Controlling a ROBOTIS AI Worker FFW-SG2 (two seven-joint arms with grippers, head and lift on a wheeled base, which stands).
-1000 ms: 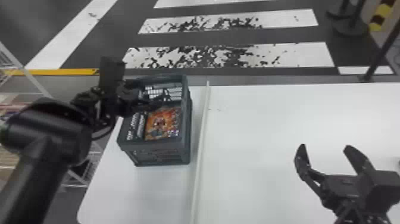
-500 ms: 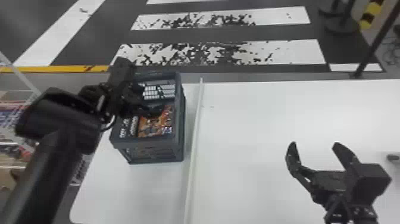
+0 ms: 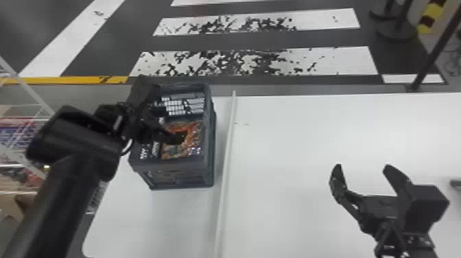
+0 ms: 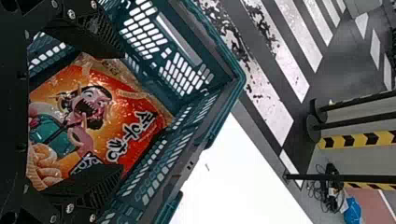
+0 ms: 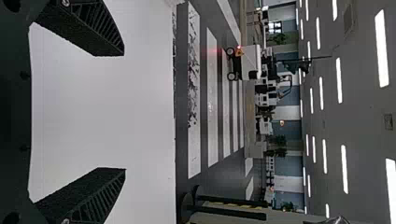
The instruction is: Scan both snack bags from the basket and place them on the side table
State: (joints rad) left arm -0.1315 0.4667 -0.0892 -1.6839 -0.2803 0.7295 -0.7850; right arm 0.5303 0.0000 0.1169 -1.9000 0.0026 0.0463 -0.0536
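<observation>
My left gripper is over the left part of the dark basket, above an orange snack bag lying inside. In the left wrist view the left gripper stands open, its fingers apart with the orange snack bag beyond them, within the basket's walls. I cannot tell whether a second bag lies beneath. My right gripper is at the right over the white table, open and holding nothing; in the right wrist view the gripper has widely spread fingers.
A pale raised strip runs along the white table just right of the basket. Wire shelving with goods stands at the far left. Beyond the table are a striped floor and barrier posts.
The head view has shifted slightly, moving basket and table a little left in it. My left gripper has moved down, over the orange bag. The right gripper stays open.
</observation>
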